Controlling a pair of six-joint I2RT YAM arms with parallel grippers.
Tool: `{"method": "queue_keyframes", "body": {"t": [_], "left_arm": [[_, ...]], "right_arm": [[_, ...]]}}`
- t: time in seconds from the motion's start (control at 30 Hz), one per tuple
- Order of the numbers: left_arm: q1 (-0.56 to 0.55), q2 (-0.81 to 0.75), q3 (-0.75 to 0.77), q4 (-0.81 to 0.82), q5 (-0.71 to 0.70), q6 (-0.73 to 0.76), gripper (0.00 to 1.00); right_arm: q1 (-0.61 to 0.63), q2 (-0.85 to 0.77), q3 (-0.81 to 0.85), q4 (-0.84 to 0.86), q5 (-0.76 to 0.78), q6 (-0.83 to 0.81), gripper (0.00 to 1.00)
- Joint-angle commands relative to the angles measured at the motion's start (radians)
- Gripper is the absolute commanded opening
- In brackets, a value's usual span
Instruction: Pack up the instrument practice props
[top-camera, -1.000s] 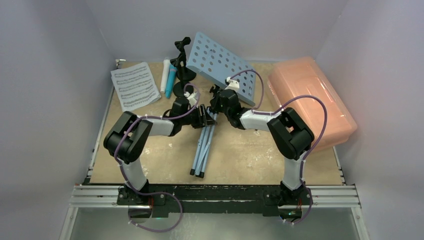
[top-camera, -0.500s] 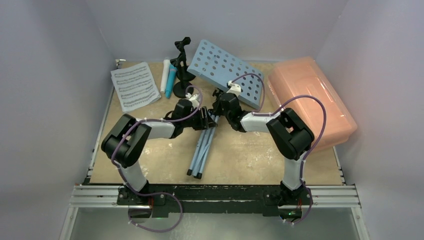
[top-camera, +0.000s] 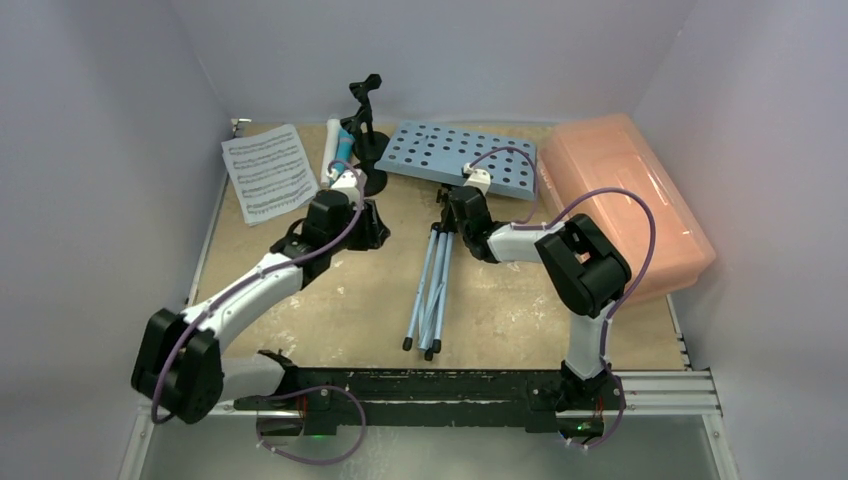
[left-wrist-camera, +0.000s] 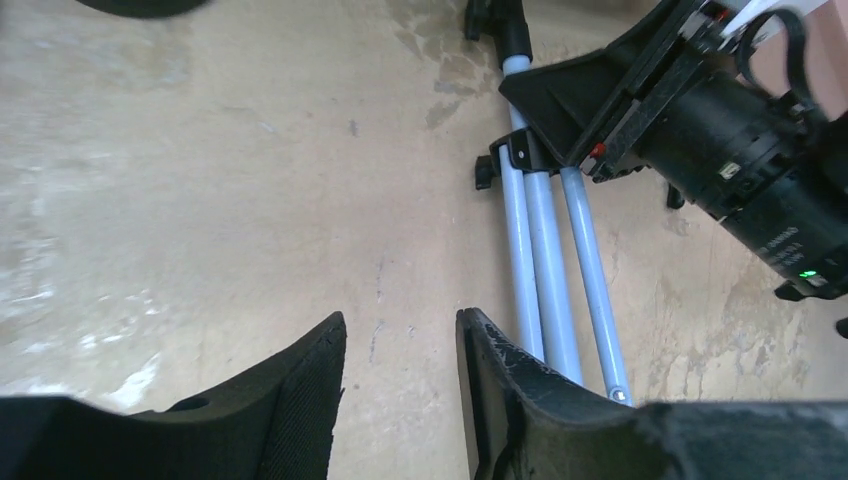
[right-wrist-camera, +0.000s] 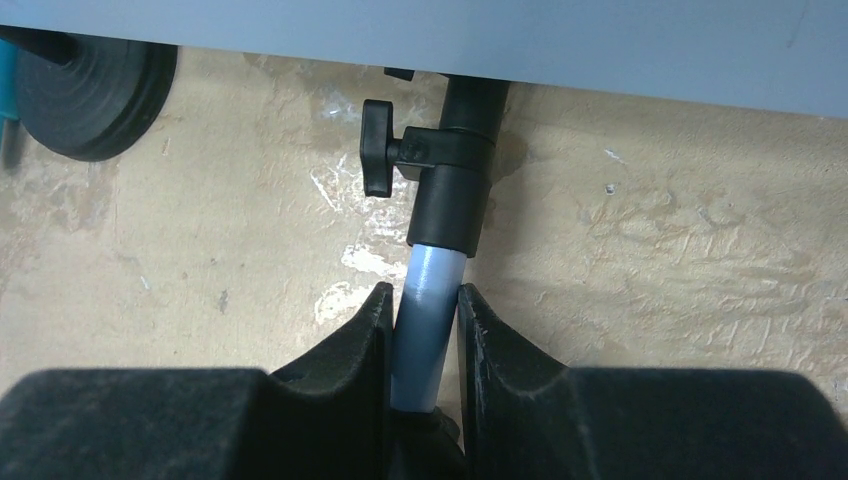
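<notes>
The light-blue perforated music rack (top-camera: 460, 155) lies low at the back, its folded tripod legs (top-camera: 430, 290) stretched toward the near edge. My right gripper (top-camera: 447, 215) is shut on the rack's blue pole (right-wrist-camera: 428, 285) just below the black clamp collar (right-wrist-camera: 455, 190). My left gripper (top-camera: 378, 228) is open and empty over bare table, left of the legs (left-wrist-camera: 545, 260). The sheet-music page (top-camera: 268, 172) lies at the back left. The white microphone (top-camera: 331, 145) and blue microphone (top-camera: 344, 150) lie beside it. A black mic holder (top-camera: 363, 115) stands behind them, with a second round base (top-camera: 374, 181) nearer.
The pink translucent box (top-camera: 625, 200) stands shut along the right side, close to the rack's right end. The enclosure walls close off the back and both sides. A black round base (right-wrist-camera: 95, 100) shows left of the pole in the right wrist view.
My left gripper has let go of the legs and drawn back to the left, its arm stretched out. The rack plate has dropped flatter and the legs have swung toward the right.
</notes>
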Motion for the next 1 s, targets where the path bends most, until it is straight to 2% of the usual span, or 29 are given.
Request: {"method": "queue_keyframes", "body": {"t": [0.0, 0.17, 0.2, 0.47, 0.73, 0.97], "left_arm": [[0.002, -0.160, 0.078, -0.163, -0.107, 0.064, 0.45], [0.002, -0.314, 0.131, -0.274, -0.176, 0.095, 0.58], [0.002, -0.338, 0.143, -0.300, -0.195, 0.106, 0.59], [0.002, -0.514, 0.166, -0.420, -0.381, 0.160, 0.73], [0.002, -0.624, 0.149, -0.456, -0.460, 0.196, 0.79], [0.002, -0.739, 0.158, -0.492, -0.498, 0.211, 0.79]], "right_arm": [[-0.015, 0.021, 0.020, 0.001, 0.049, -0.045, 0.00], [-0.015, 0.023, 0.032, 0.011, 0.020, -0.036, 0.00], [-0.015, 0.018, 0.030, 0.011, 0.012, -0.033, 0.03], [-0.015, -0.052, 0.016, 0.007, -0.033, -0.023, 0.45], [-0.014, -0.164, -0.019, -0.013, -0.055, -0.019, 0.63], [-0.015, -0.398, -0.102, -0.048, -0.033, -0.043, 0.80]]}}
